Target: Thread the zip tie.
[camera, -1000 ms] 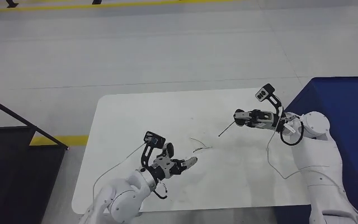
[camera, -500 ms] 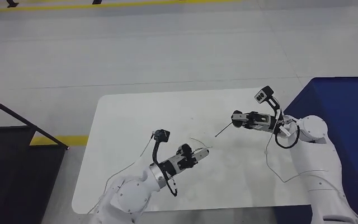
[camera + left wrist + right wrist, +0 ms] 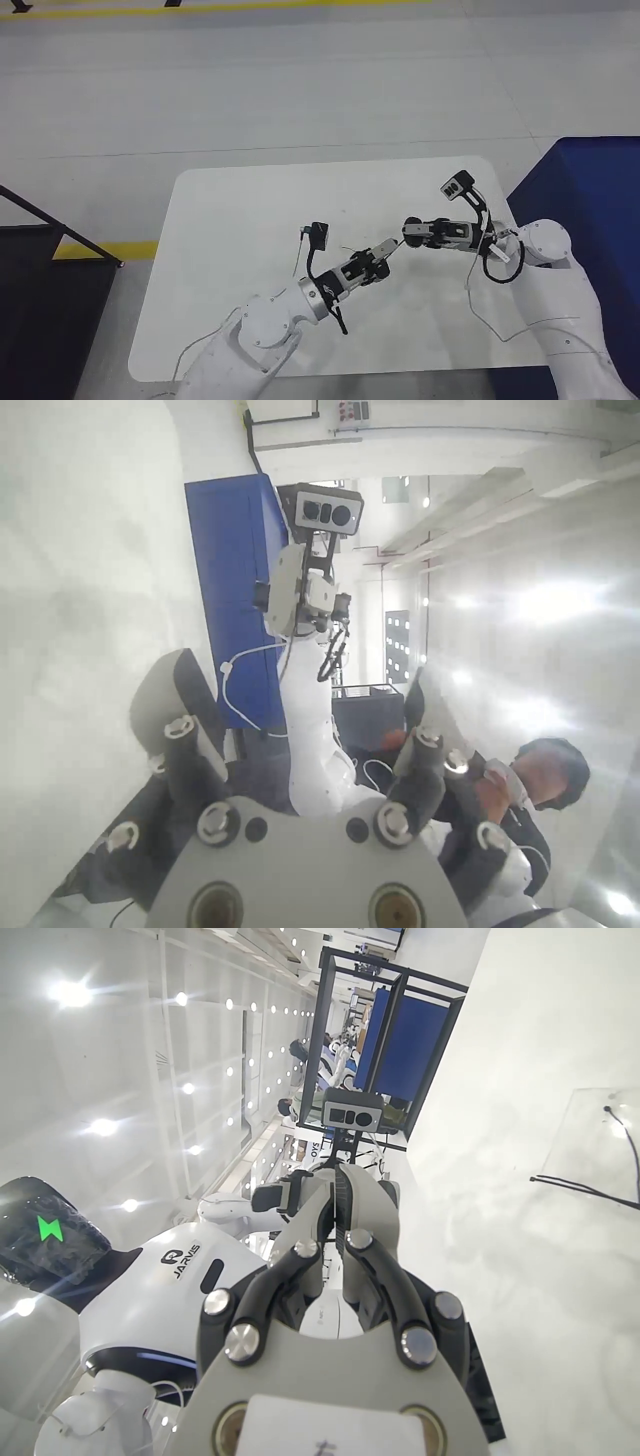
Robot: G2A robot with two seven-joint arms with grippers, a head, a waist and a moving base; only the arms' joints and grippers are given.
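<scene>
My right gripper hovers over the middle right of the white table, shut on a thin black zip tie that points toward my left arm. In the right wrist view the right gripper's fingers are pressed together. My left gripper is open right at the free end of the tie. In the left wrist view the left gripper holds nothing, and the right arm lies beyond it. Two loose black zip ties lie on the table beside the grippers.
A blue partition stands close along the table's right side. A dark stand sits off the left edge. The table's left half and back are bare.
My left gripper has swung from the table's front toward the middle, up to the tie's tip. My right gripper has shifted left and slightly forward with the tie, closing the gap.
</scene>
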